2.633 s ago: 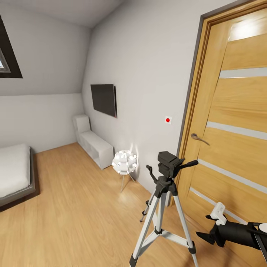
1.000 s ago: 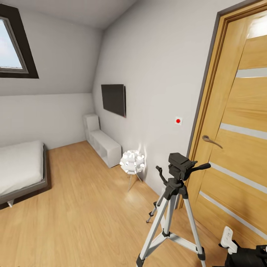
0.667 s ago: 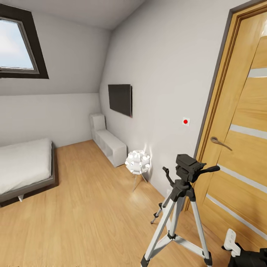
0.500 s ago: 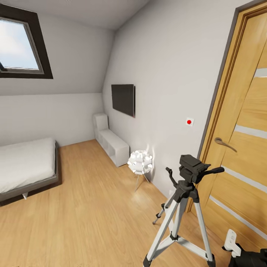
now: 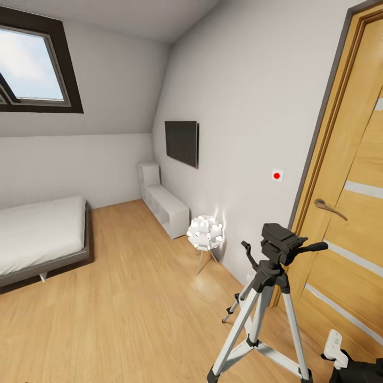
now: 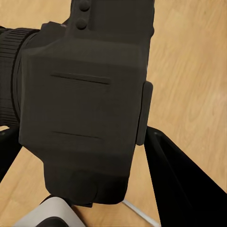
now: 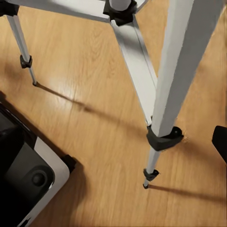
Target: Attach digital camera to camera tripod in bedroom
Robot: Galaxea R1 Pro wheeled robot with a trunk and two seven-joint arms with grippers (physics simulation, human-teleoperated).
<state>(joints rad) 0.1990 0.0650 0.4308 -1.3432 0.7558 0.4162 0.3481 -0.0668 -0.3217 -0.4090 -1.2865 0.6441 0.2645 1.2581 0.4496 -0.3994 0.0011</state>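
The digital camera (image 6: 85,94), boxy and matte black with its lens (image 6: 9,71) off to one side, sits between the black fingers (image 6: 182,182) of my left gripper (image 6: 94,165), which is shut on it. The camera tripod (image 5: 268,298) stands on the wood floor in front of the oak door, its black head (image 5: 282,239) bare and its pan handle pointing toward the door. Its silver legs (image 7: 142,71) also show close up in the right wrist view. My right gripper (image 5: 348,367) hangs low beside the tripod's near leg, open and holding nothing, with one fingertip (image 7: 220,142) in sight.
The oak door (image 5: 351,175) with frosted strips is at the right. A white ball lamp (image 5: 205,233), a wall plate with a red dot (image 5: 277,175), a wall TV (image 5: 182,142) and a white bench (image 5: 165,205) line the wall. A bed (image 5: 37,234) stands at the left.
The whole head view has swung left, so tripod, door and lamp sit further right in the picture. My right arm now shows lower at the picture's edge.
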